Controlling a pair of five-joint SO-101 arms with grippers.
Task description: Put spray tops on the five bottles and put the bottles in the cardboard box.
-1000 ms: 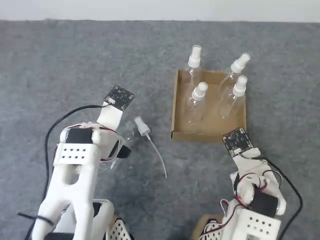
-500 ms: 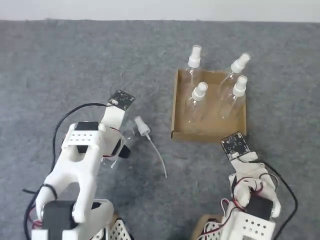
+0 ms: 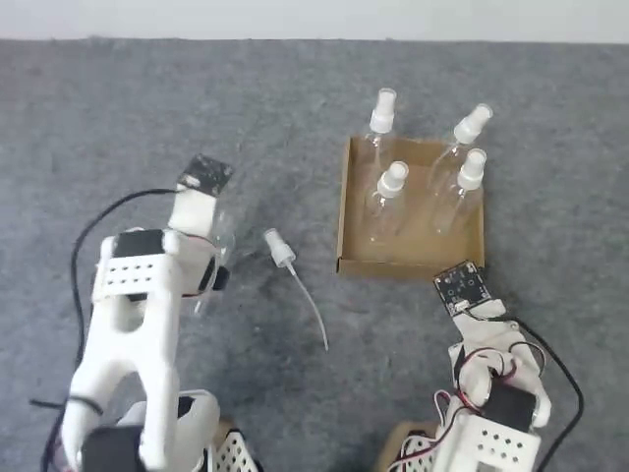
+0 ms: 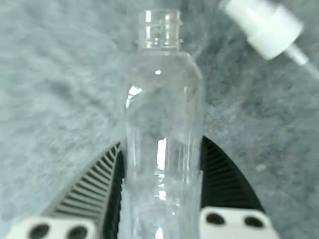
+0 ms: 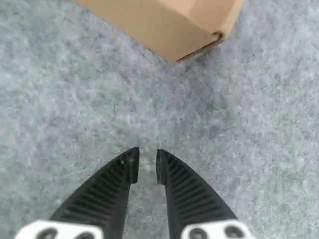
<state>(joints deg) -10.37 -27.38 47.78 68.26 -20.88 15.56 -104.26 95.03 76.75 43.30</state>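
– So, status?
– We have the left claw (image 4: 162,147) clamped on the last bottle (image 4: 160,99), low on its body, neck open. It sits well left of the cardboard box (image 3: 408,265), over the grey mat (image 3: 118,118) (touching it or not, we can't tell). The spray top (image 3: 279,246) lies on the mat just beside the bottle, with its tube trailing back toward the arm bases.
– Right claw?
– The right claw (image 5: 146,162) has its jaws almost together with nothing between them. It's over the mat near the box's front corner. Four capped bottles (image 3: 391,182) stand in the box.
– So we send the right claw for the top?
– Not yet: the left claw first carries the bottle right, toward the box. Later, grip the white head, not the tube, which looks thin and will likely flex. We hold the bottle steady, feed the tube tip into the neck first, then seat the head square.
– Risks?
– The clear plastic may slip or squash if we squeeze harder, and a skewed tube would catch on the rim.
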